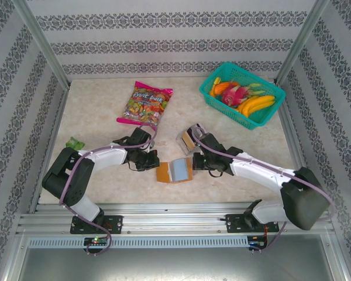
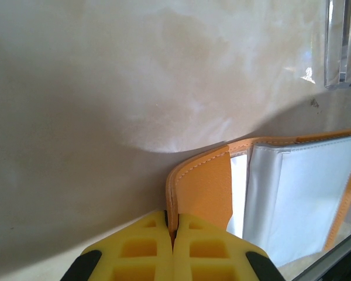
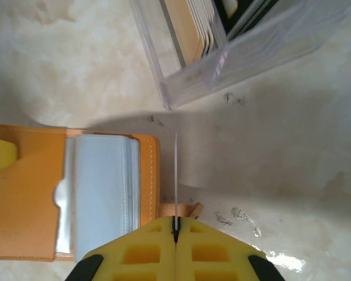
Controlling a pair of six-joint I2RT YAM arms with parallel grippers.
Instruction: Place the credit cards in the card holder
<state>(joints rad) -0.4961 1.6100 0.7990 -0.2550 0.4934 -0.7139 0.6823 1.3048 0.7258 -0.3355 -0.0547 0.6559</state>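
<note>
- Card holder (image 1: 174,171): orange-brown, lying open on the table (image 1: 105,117), between the two grippers, pale pocket leaves facing up.
- Left gripper (image 2: 174,234): clenched on the card holder's left cover flap, pinning that side down.
- Right gripper (image 3: 175,225): clenched on one credit card (image 3: 175,170), held edge-on just right of the card holder. Its face colour cannot be told from this angle.
- Other credit cards (image 3: 193,29): standing in the clear slotted tray (image 3: 222,64), just behind the card holder's right side.
- Risk, misfeed: the card stands on edge beside the card holder and is not lined up with a pocket mouth. Pushed as it is, it would likely strike the cover rim or slide between leaves.
- Risk, shift: only one flap is pinned, so a sideways push from the card could swivel or fold the card holder about that pinch.
- Risk, slip: the grip is on a thin edge, and a jam could twist the card between the pads.
- Risk, tray knock: the right arm works close in front of the tray, and a rearward swing could tip it.
- Open room: bare table lies right of the card holder. The snack bag (image 1: 145,104) and fruit basket (image 1: 243,93) sit well behind it.
</note>
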